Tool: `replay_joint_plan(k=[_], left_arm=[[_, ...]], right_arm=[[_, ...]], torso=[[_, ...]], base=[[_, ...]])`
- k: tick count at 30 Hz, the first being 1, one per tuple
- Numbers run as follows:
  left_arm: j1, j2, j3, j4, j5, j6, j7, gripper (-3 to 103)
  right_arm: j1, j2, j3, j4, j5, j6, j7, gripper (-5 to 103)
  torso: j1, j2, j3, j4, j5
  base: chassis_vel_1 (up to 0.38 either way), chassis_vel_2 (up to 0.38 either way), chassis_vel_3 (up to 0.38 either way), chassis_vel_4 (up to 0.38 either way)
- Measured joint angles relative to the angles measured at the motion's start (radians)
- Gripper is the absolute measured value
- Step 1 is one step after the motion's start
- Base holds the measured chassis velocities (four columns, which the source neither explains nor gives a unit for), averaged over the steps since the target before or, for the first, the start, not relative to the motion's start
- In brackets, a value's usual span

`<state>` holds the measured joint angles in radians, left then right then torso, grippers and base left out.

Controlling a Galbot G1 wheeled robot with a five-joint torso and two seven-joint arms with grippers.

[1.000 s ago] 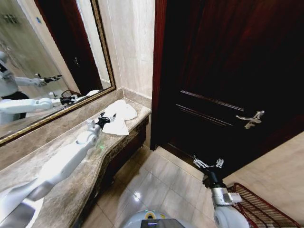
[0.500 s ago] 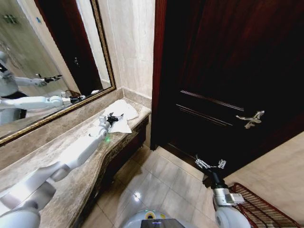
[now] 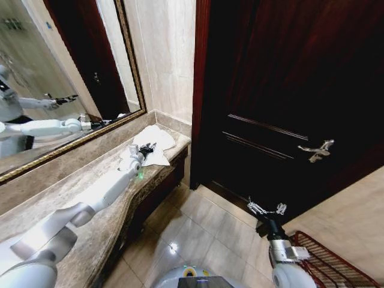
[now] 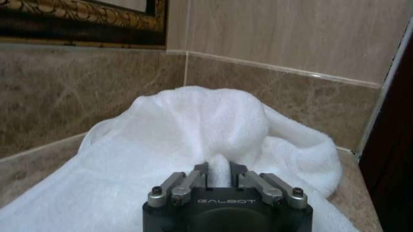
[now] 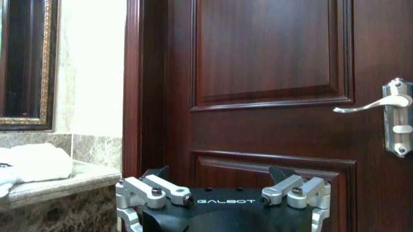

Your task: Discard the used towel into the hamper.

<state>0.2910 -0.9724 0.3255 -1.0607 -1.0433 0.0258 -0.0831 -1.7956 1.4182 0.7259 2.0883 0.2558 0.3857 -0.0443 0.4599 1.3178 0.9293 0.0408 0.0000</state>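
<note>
Left end effector (image 4: 218,175) pinching fluffy towel (image 4: 193,145)

Left end effector (image 4: 218,175) pinched shut, right end effector (image 5: 223,180) spread.

Towel (image 4: 193,140): white terry cloth, soft matt nap, loosely crumpled; countertop (image 3: 90,180): brown veined marble, polished with a low sheen; wall tiles (image 4: 290,34): beige stone, smooth and satin; mirror frame (image 3: 129,54): gilt, ornately embossed; door (image 5: 271,72): dark reddish wood, lacquered and glossy; door handle (image 5: 387,104): bright polished metal; floor (image 3: 204,234): glossy reflective tile; hamper (image 3: 327,264): dark reddish-brown openwork wire; left gripper (image 4: 218,176): matt black housing, silver metal linkages.
</note>
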Motion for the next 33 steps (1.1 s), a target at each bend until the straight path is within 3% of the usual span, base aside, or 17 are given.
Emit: replay_joint_plan(k=[2, 4, 6, 19, 23, 25, 33], left_arm=[[0.008, 0.000, -0.008, -0.005, 0.003, -0.008, 0.000, 14], [0.010, 0.000, -0.011, -0.006, 0.005, -0.010, 0.000, 14], [0.021, 0.002, -0.025, -0.016, 0.009, -0.017, 0.000, 2], [0.057, 0.022, -0.090, -0.076, 0.012, -0.057, -0.005, 2], [0.089, 0.040, -0.141, -0.144, 0.028, -0.068, -0.023, 2], [0.135, 0.069, -0.191, -0.230, 0.059, -0.099, -0.042, 2], [0.264, 0.141, -0.299, -0.447, 0.086, -0.119, -0.075, 2]], right_arm=[[0.001, -0.002, -0.001, -0.001, 0.000, 0.000, 0.000, 100], [0.001, -0.002, -0.001, -0.001, 0.000, 0.000, 0.000, 100], [0.001, -0.003, -0.002, -0.001, 0.000, -0.001, 0.000, 100], [0.000, 0.001, 0.001, 0.002, 0.020, 0.000, 0.002, 100], [0.002, 0.001, 0.003, 0.006, 0.027, 0.000, 0.002, 100], [0.005, 0.002, 0.003, 0.007, 0.032, 0.000, 0.002, 100], [0.007, 0.005, -0.001, 0.007, 0.032, 0.003, 0.001, 100]], torso=[[0.000, 0.000, 0.000, 0.0000, 0.0000], [0.000, 0.000, 0.000, 0.0000, 0.0000], [0.000, 0.000, 0.000, -0.0001, 0.0000], [0.000, 0.000, 0.000, -0.0001, 0.0000], [0.000, 0.000, 0.000, -0.0001, 0.0000], [0.000, 0.000, 0.000, -0.0001, 0.0000], [0.000, 0.000, 0.000, 0.0000, 0.0000]], base=[[0.000, 0.000, 0.000, 0.000], [0.000, 0.000, 0.000, 0.000], [0.000, 0.000, 0.000, 0.000], [0.000, 0.000, 0.000, 0.000], [0.000, 0.000, 0.000, 0.000], [0.000, 0.000, 0.000, 0.000], [0.000, 0.000, 0.000, 0.000]])
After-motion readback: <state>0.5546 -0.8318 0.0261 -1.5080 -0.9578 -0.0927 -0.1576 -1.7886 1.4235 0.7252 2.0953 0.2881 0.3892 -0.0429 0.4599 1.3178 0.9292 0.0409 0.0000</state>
